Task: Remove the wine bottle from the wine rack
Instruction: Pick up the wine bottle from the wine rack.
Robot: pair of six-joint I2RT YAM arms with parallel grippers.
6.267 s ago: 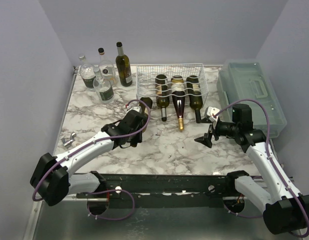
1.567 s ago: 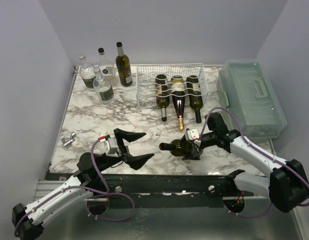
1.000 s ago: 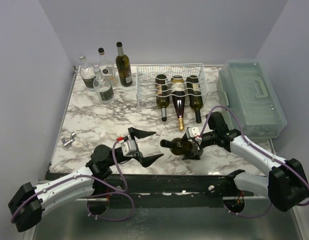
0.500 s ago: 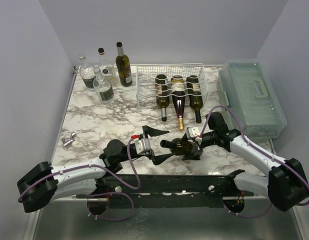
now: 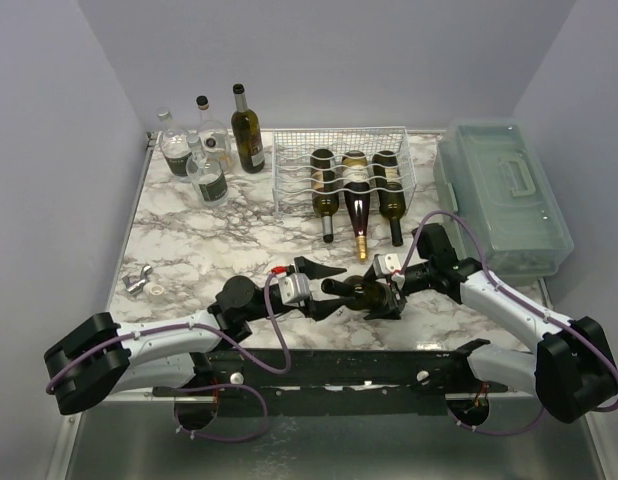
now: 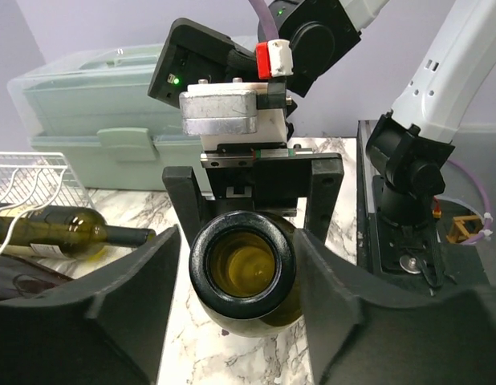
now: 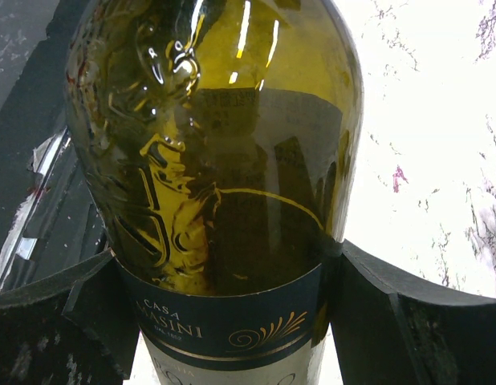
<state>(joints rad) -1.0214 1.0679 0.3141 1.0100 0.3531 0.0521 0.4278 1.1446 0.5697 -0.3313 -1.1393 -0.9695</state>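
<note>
The wine bottle is dark green and is held tilted above the table's front, neck up and to the left. My right gripper is shut on its labelled body, with a finger on each side. My left gripper is open, its fingers on either side of the bottle's open mouth, close to it. The white wire wine rack stands at the back middle, far from both grippers; its edge shows in the left wrist view.
Three bottles lie in the rack, necks toward me. Several upright bottles stand at the back left. A translucent green-grey plastic box sits at the right edge. A small metal piece lies at the left edge.
My left arm has moved slightly right at the table's front until its open fingers straddle the bottle's mouth. My right gripper has kept the bottle almost still.
</note>
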